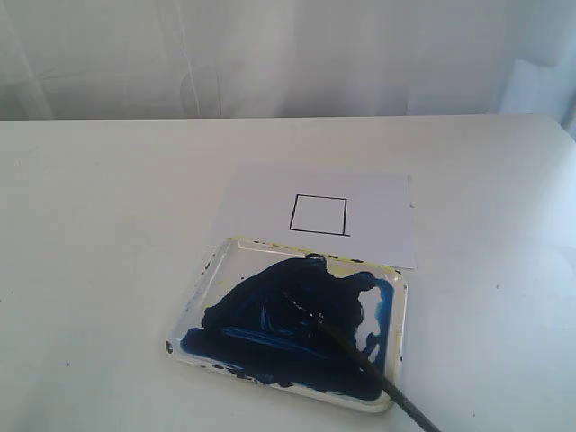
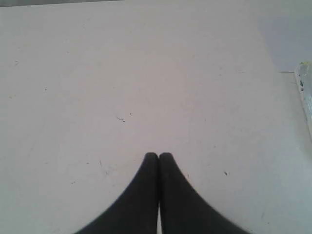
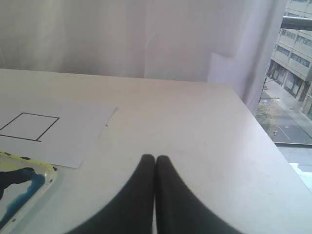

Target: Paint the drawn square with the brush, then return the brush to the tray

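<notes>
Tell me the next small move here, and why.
Probably open the right gripper: it is shut and empty, the drawn square is unpainted, and the brush lies in the tray, handle jutting over its right-hand corner.

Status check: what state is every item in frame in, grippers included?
drawn square: outline only, unpainted
tray: smeared with dark blue paint
brush: lying in tray, tip in paint, handle past its rim
paper sheet: flat on table
left gripper: shut, empty
right gripper: shut, empty
</notes>
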You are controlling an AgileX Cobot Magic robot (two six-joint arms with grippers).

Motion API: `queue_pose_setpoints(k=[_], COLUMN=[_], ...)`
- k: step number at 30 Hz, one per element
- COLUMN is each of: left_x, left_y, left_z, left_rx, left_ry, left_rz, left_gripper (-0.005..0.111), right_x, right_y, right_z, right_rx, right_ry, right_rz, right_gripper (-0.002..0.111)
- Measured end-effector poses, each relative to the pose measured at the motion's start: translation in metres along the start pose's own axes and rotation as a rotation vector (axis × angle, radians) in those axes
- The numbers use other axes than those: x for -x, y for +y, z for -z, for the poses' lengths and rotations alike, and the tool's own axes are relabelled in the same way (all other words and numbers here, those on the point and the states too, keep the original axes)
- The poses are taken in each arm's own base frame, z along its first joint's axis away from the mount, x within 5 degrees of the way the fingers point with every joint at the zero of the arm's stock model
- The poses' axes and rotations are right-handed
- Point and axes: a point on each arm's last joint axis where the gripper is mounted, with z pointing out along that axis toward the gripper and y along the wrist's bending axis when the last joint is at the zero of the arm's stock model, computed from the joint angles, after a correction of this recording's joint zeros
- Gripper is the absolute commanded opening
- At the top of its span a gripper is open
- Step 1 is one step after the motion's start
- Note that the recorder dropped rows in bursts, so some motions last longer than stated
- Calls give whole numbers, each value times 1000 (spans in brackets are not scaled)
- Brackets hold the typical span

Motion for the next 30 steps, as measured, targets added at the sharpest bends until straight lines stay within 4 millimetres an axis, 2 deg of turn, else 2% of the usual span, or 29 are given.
queue_pose_setpoints(k=[12, 16, 20, 24, 27, 30], left_x=[0, 3, 18, 33, 37, 56], left_y=[0, 0, 1, 2, 2, 1], left_z=[0, 0, 2, 6, 9, 21], left_rx=[0, 2, 3, -19, -38, -49], left_ry=[0, -37, -202, -367, -353, -334], left_rz=[0, 0, 77, 208, 311, 356], left_gripper=[0, 0, 0, 0, 0, 0], right_x=[0, 5, 19, 34, 42, 56], right_y=[0, 0, -1, -3, -3, -3], right_z=[0, 0, 2, 7, 10, 15], right_rx=[0, -5, -15, -11, 13, 38], right_ry=[0, -59, -207, -386, -481, -482], right_rz=[0, 0, -11, -94, -204, -293], right_gripper=[0, 0, 0, 0, 0, 0])
